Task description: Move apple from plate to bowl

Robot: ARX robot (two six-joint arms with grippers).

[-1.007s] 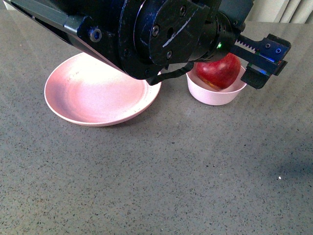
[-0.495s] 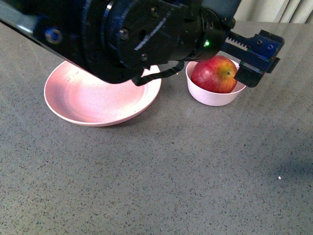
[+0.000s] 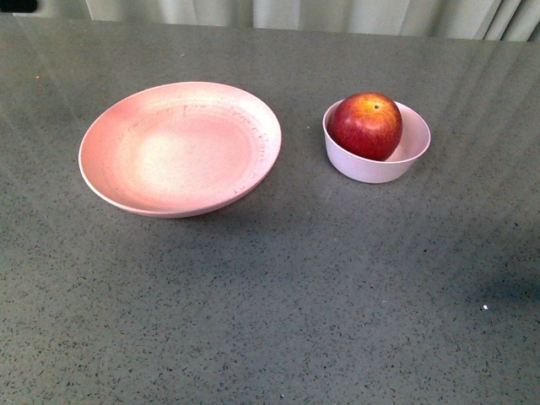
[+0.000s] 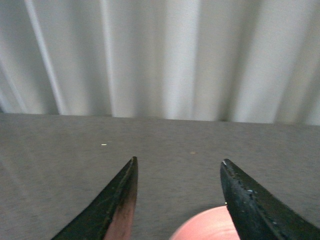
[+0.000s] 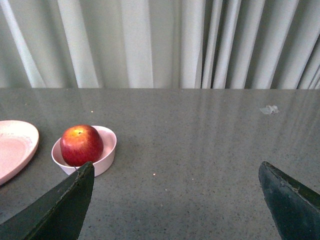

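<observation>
The apple [image 3: 365,126] sits in the bowl [image 3: 377,165], right of the plate [image 3: 180,148].

Plain test setup: grey speckled tabletop [image 3: 270,321] backed by pale pleated curtains [image 5: 160,45].

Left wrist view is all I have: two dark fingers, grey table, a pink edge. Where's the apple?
Observer: The apple sits inside the bowl.
Operator: Anything left on the plate?
Observer: No, the plate is bare, left of the bowl and apart from it.
Operator: Is the right pincer holding anything?
Observer: No, the right pincer is open over the table, away from the bowl.
</observation>
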